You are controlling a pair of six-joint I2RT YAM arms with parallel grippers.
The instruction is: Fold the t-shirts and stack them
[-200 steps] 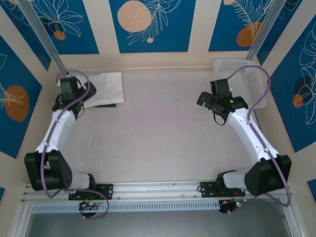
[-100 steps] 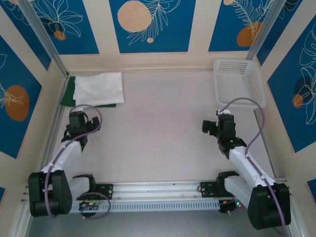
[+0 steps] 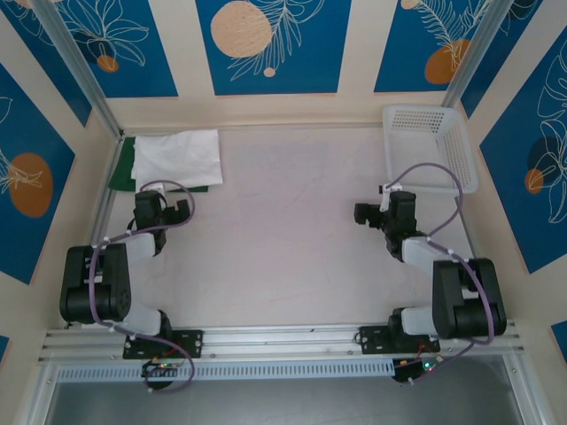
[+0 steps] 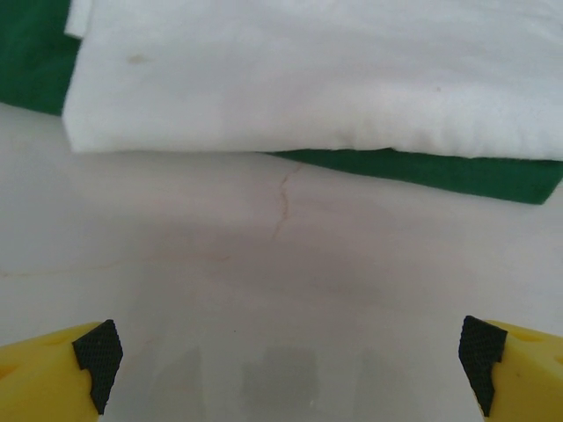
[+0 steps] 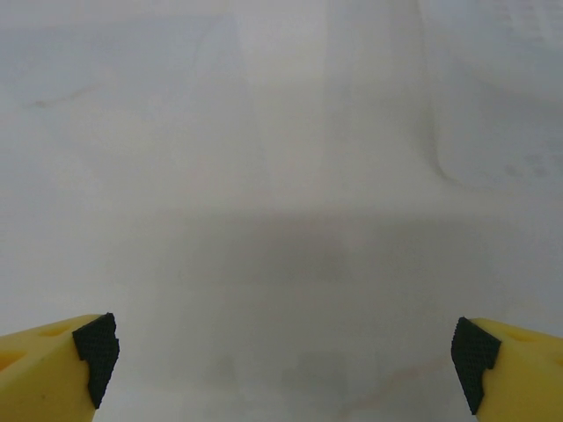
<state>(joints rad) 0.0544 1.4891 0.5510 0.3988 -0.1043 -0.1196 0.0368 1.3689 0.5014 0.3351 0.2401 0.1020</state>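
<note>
The left pincer (image 4: 290,365) is hanging wide open over bare table (image 4: 281,264), gripping nothing. The white t-shirt (image 4: 308,79) is lying just ahead of its tips, folded and sitting on top of the green t-shirt (image 4: 440,167). The right pincer (image 5: 286,356) is gaping open too, with nothing between its tips. It's looking like the stacking is done and the arms are parking. So the left one should be backing straight away from the stack, not sweeping sideways where a tip could be catching that folded edge. The left wrist cam is giving the close-up, with the green edge poking out under the white. The overhead is adding the layout, with the basket (image 3: 425,146) sitting beyond the right pincer, well apart from the shirts.
</note>
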